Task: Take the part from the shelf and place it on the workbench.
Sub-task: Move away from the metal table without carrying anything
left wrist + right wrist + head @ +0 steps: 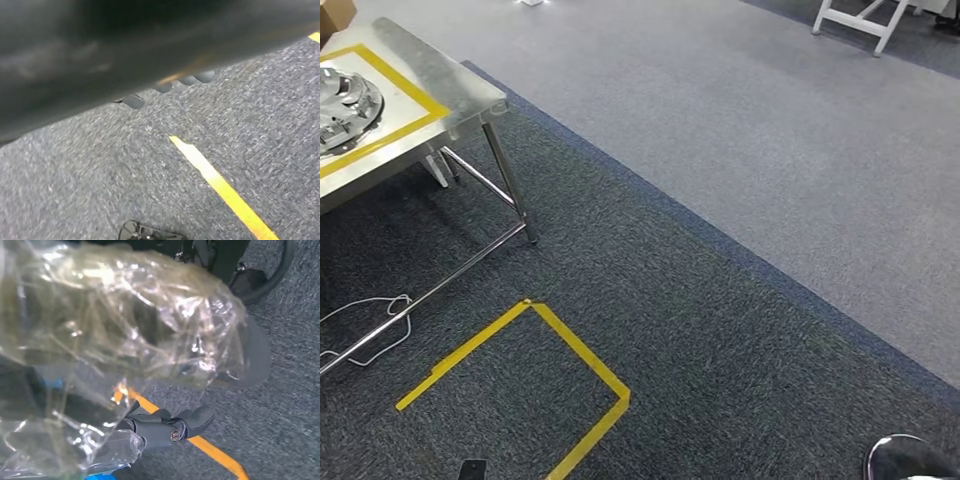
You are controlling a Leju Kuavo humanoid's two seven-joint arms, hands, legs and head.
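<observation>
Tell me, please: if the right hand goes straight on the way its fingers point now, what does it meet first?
Probably the grey carpet, past the yellow tape line; the right hand holds nothing. Depth is unclear.

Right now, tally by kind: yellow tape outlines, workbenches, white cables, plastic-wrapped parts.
Yellow tape outlines: 2, on the bench top and on the floor
Workbench: 1
White cable: 1
Plastic-wrapped parts: 0
Total: 4

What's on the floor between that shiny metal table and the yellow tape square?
In the head view, only dark grey carpet lies between the steel workbench and the yellow tape square; a white cable loops off to one side.
</observation>
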